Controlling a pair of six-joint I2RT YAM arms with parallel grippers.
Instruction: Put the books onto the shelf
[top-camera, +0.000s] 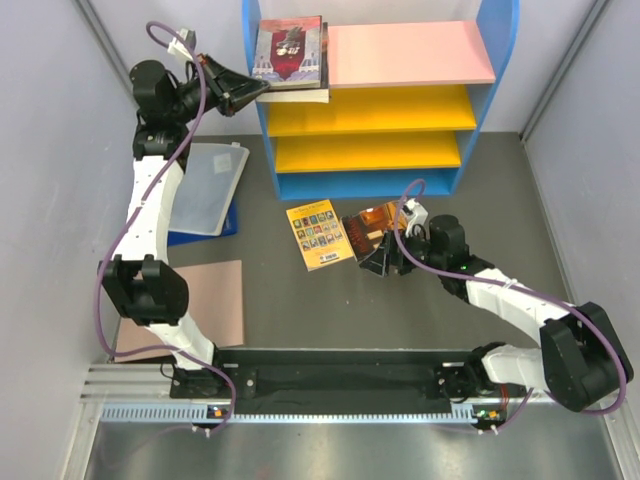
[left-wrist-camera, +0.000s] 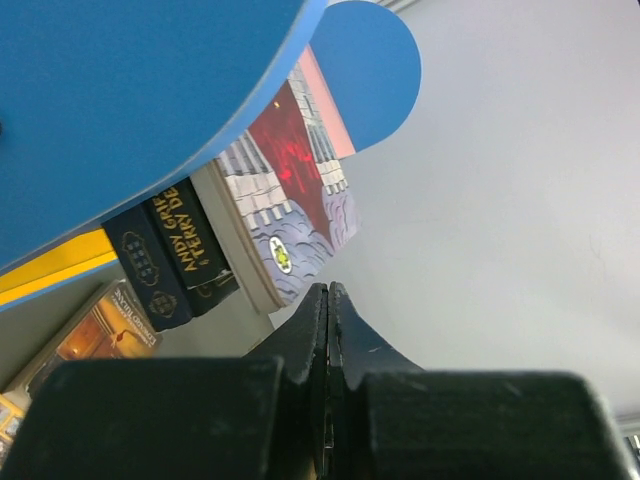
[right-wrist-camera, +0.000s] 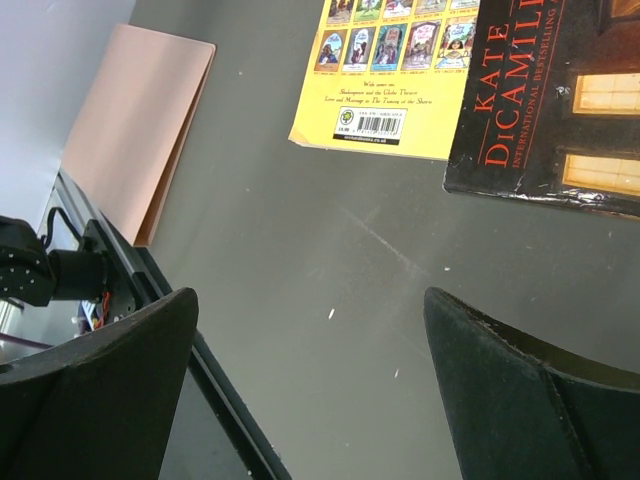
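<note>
Shelf-stocking under way: a stack of books (top-camera: 290, 52) is lying on the left end of the pink top board (top-camera: 410, 52) of the blue-framed shelf (top-camera: 497, 60), directly ahead of the left gripper (top-camera: 262, 93). Its fingers (left-wrist-camera: 318, 320) are pressing flat together with nothing between them. The pale paperback with the dark-red figure (left-wrist-camera: 295, 175) is sitting on top of the pile, just beyond the closed tips, and two dark spines (left-wrist-camera: 180, 250) are showing beneath it. Whether the tips are touching the stack cannot be told. The shelf's blue side panel (left-wrist-camera: 150, 90) is looming above and to the left of this gripper in its wrist view.

Two more books are lying flat on the dark grey table (top-camera: 300, 310) in front of the shelf. The right gripper (top-camera: 380, 260) is hanging over the table beside them, its fingers (right-wrist-camera: 110, 390) standing wide apart and gripping nothing. The dark paperback with glowing orange windows (right-wrist-camera: 560, 110), lettered Kate DiCamillo, is lying just ahead of the right-hand finger. The yellow book with the picture grid (right-wrist-camera: 385, 70) is lying ahead of the gap between the fingers, side by side with the dark one, its barcode end nearest.

Well off to that gripper's left, a brown cardboard sheet (right-wrist-camera: 140, 120) is lying near the table's edge. A translucent plastic folder on a blue board (top-camera: 205, 185) is lying under the left arm, back from its gripper.
</note>
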